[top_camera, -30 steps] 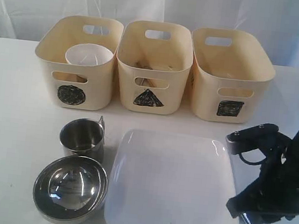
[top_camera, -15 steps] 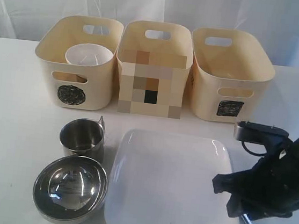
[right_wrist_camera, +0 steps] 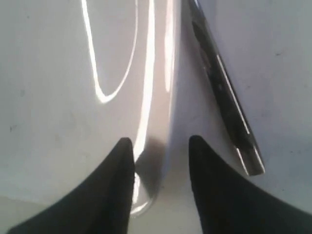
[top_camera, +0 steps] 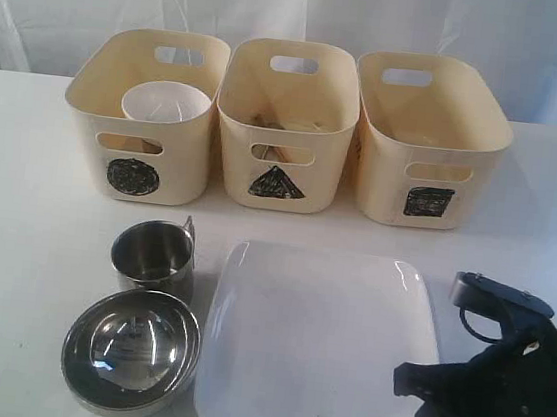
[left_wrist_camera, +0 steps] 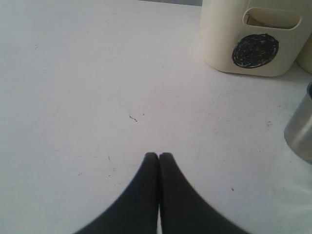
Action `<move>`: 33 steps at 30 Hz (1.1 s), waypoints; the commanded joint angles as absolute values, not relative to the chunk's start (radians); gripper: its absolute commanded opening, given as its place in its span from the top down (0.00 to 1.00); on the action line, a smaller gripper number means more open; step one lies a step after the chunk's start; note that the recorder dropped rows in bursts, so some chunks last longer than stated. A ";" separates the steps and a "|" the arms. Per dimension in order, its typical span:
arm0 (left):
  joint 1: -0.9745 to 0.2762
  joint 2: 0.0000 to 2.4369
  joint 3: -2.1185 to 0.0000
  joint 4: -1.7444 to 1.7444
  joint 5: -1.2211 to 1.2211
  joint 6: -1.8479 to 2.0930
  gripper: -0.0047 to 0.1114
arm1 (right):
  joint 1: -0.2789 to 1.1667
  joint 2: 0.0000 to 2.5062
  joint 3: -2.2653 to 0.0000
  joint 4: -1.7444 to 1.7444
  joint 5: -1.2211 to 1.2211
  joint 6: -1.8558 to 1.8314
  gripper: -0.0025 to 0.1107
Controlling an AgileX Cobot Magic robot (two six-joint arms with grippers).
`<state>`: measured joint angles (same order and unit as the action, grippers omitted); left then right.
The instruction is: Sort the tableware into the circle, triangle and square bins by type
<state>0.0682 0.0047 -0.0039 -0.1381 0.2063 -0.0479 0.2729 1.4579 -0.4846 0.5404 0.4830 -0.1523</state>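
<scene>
Four pieces are outside the bins, as far as you can see: the steel mug, the steel bowl just in front of it, the large white square plate beside both, and one piece of steel cutlery lying on the table just off the plate's right edge.

Of the sorted things, only the small white bowl is plain to you. It sits high in the circle bin. The triangle bin holds something brownish (too dim to name), and you cannot see into the bottom of the square bin. My guess is you are somewhere short of halfway, with the bulky items left.

Your right gripper is low at the plate's right rim. Its fingers are apart with the rim in the gap between them, and nothing is clamped. That looks like the approach to picking up the plate, which I would expect belongs in the square bin.

Your left gripper has its fingers pressed together on nothing. It hangs over bare table with the circle bin ahead of it and the mug off to one side.
</scene>
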 commanded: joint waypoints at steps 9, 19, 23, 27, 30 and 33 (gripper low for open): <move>0.067 0.000 0.000 -0.141 0.203 -0.047 0.96 | 0.268 1.458 -0.465 0.614 0.367 -0.180 0.66; 0.067 0.000 0.000 -0.141 0.203 -0.047 0.96 | 0.268 1.458 -0.465 0.621 0.358 -0.181 0.66; 0.067 0.000 0.000 -0.141 0.203 -0.047 0.96 | 0.268 1.458 -0.465 0.621 0.354 -0.184 0.66; 0.067 0.000 0.000 -0.141 0.203 -0.047 0.96 | 0.268 1.458 -0.465 0.629 0.358 -0.193 0.66; 0.067 0.000 0.000 -0.141 0.203 -0.047 0.96 | 0.268 1.458 -0.465 0.632 0.378 -0.199 0.66; 0.067 0.000 0.000 -0.141 0.203 -0.047 0.96 | 0.268 1.458 -0.465 0.668 0.367 -0.219 0.66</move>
<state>0.0682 0.0047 -0.0039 -0.1381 0.2063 -0.0479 0.2729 1.4579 -0.4692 0.6468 0.3774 -0.1950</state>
